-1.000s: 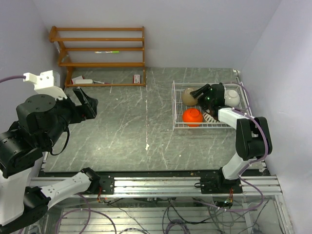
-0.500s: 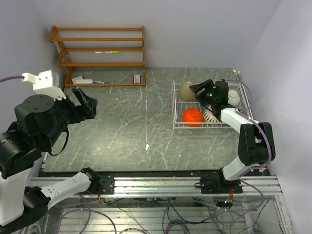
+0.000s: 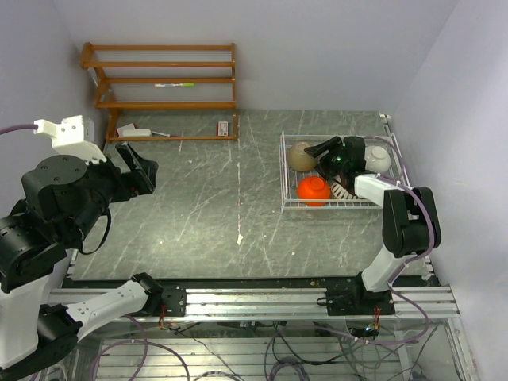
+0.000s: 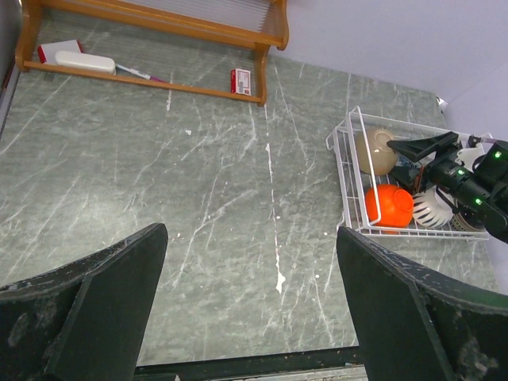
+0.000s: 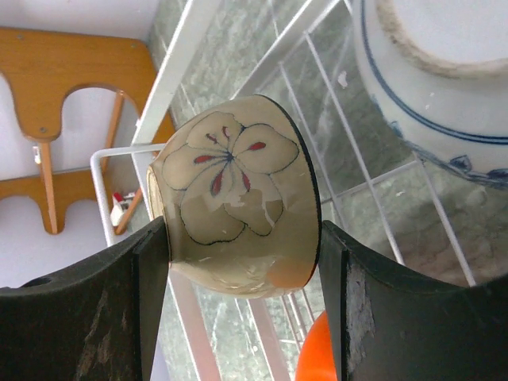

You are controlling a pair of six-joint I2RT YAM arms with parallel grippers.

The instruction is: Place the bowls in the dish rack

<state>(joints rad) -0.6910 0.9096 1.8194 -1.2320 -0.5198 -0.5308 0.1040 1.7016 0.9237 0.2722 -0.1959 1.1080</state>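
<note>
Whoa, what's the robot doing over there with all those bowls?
It is loading bowls into the white dish rack. The right end effector grips a tan bowl with a painted flower, tipped on its side, at the rack's far left corner. An orange bowl, a ribbed white bowl and a blue-and-white bowl already sit inside. The left end effector hangs open over the table, holding nothing.

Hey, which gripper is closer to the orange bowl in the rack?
Right. The right gripper is at the dish rack, just beyond the orange bowl, holding the tan bowl. The left gripper hangs open far across the table, at its left side.
</note>
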